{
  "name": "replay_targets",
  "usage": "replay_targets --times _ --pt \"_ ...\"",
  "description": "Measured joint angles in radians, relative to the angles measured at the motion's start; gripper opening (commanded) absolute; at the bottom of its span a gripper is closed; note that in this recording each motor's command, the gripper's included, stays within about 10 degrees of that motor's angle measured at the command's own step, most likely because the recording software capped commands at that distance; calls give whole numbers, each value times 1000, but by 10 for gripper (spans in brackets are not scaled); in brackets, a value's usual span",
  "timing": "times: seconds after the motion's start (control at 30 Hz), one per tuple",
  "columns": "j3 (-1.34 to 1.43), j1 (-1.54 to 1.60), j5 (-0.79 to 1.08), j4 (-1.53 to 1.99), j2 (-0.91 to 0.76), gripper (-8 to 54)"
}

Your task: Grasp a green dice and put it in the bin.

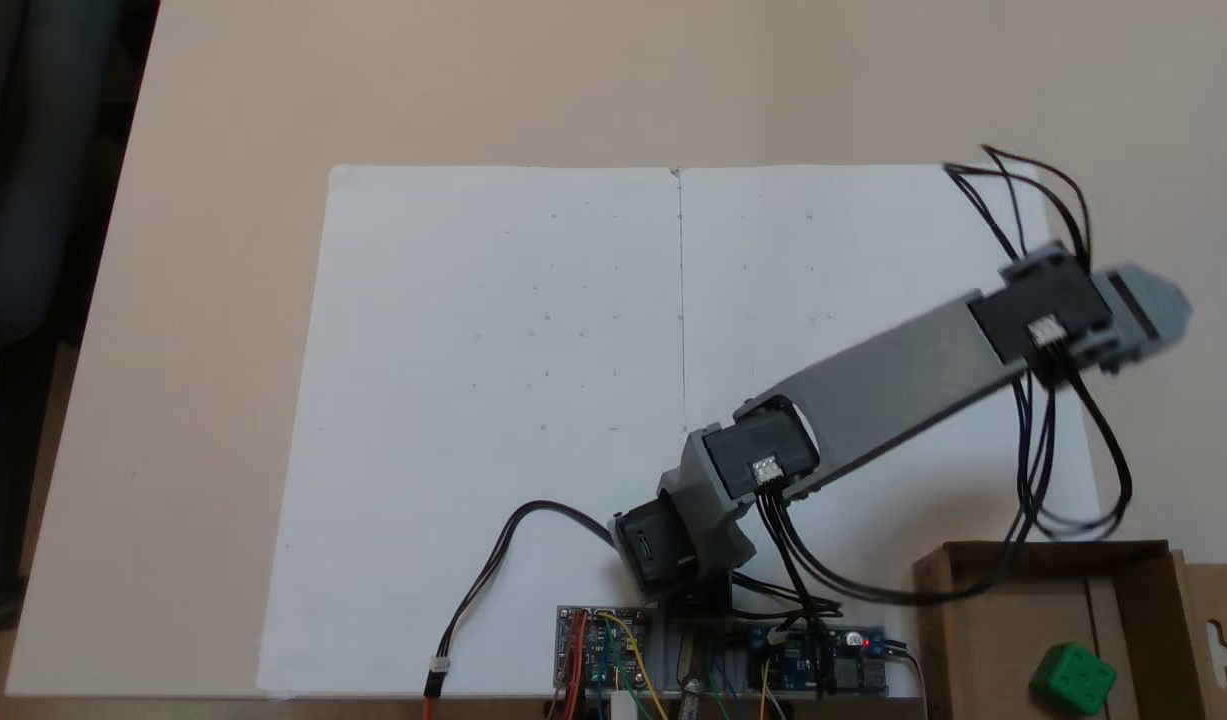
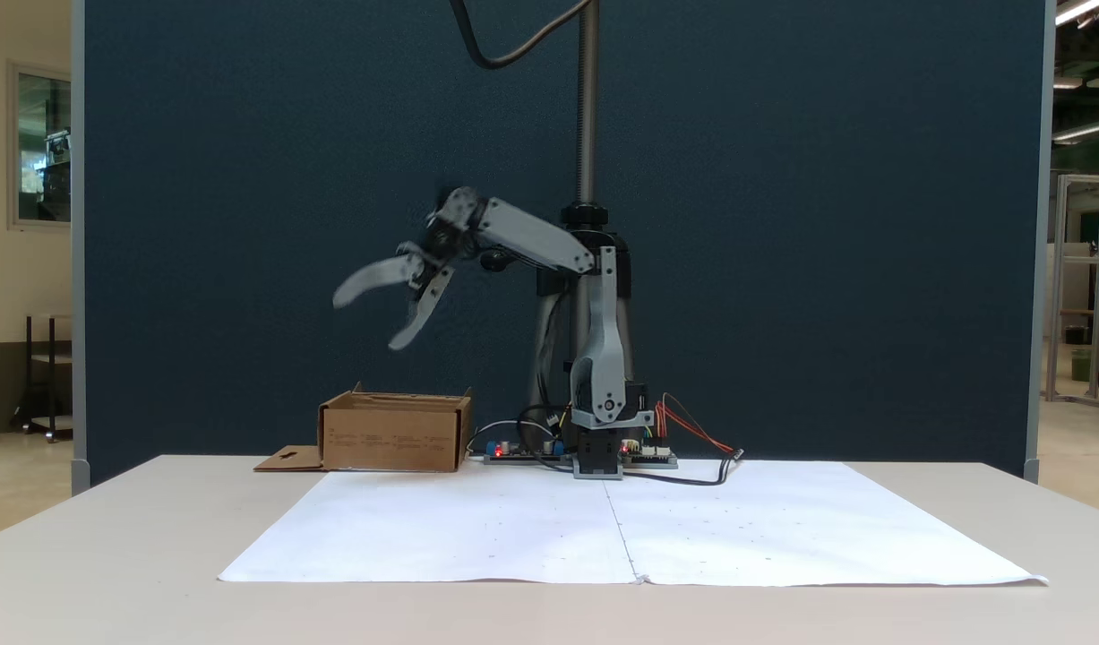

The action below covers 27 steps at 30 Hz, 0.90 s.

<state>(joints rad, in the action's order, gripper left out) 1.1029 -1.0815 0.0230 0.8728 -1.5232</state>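
Note:
The green dice (image 1: 1073, 679) lies inside the bin (image 1: 983, 620), near its lower right part in a fixed view from above. The bin (image 2: 395, 436) is a brown cardboard box with a flap that has a hang-hole. In the front fixed view my gripper (image 2: 368, 320) hangs open in the air, well above the bin and slightly to its left, with nothing between its blurred fingers. From above, the arm reaches right and only the top of its wrist (image 1: 1138, 305) shows, past the paper's right edge and above the bin.
A white paper sheet (image 1: 493, 400) covers the middle of the beige table (image 1: 223, 200). The arm's base and circuit boards (image 1: 718, 655) with loose cables sit at the paper's near edge beside the bin. A dark blue partition (image 2: 782, 224) stands behind the table.

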Motion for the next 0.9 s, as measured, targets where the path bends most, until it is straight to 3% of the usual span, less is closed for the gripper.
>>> replay_targets --times 0.27,0.57,0.7,0.9 --pt "2 511 0 -170 3 444" --pt "21 818 0 -229 11 444" --pt "179 885 0 -333 6 442" --pt "614 968 0 -578 -242 446"
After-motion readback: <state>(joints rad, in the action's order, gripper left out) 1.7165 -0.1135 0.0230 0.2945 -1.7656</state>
